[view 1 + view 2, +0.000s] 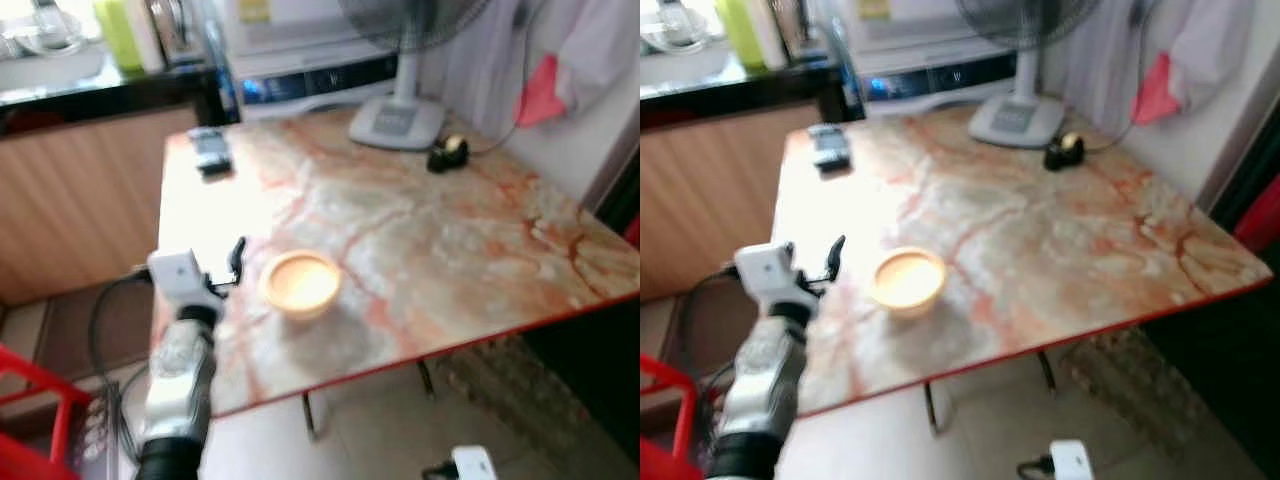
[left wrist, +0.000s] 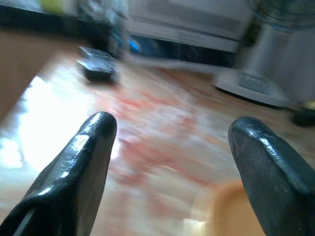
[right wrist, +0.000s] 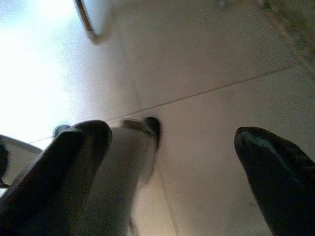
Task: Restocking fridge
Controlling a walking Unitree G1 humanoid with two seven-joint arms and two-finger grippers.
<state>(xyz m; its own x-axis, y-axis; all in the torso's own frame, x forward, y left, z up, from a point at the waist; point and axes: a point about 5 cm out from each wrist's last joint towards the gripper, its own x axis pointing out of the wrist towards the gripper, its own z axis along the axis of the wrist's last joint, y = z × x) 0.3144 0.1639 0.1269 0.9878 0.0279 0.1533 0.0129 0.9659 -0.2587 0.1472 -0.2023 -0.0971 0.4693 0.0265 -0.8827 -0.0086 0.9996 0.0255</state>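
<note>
A small yellow bowl (image 1: 300,283) stands on the marble table (image 1: 450,260), near its front left corner. My left gripper (image 1: 236,262) is raised at the table's left edge, just left of the bowl and apart from it. In the left wrist view the left gripper (image 2: 174,128) is open with nothing between its fingers, and the bowl (image 2: 231,211) lies ahead by one finger. My right gripper (image 3: 172,137) hangs low over the tiled floor, open and holding nothing.
At the table's far side stand a fan base (image 1: 397,122), a dark remote (image 1: 210,150) and a small black object (image 1: 448,152). A wooden counter (image 1: 80,180) runs along the left. A red frame (image 1: 40,400) sits at the lower left. A table leg (image 3: 86,19) is by the right gripper.
</note>
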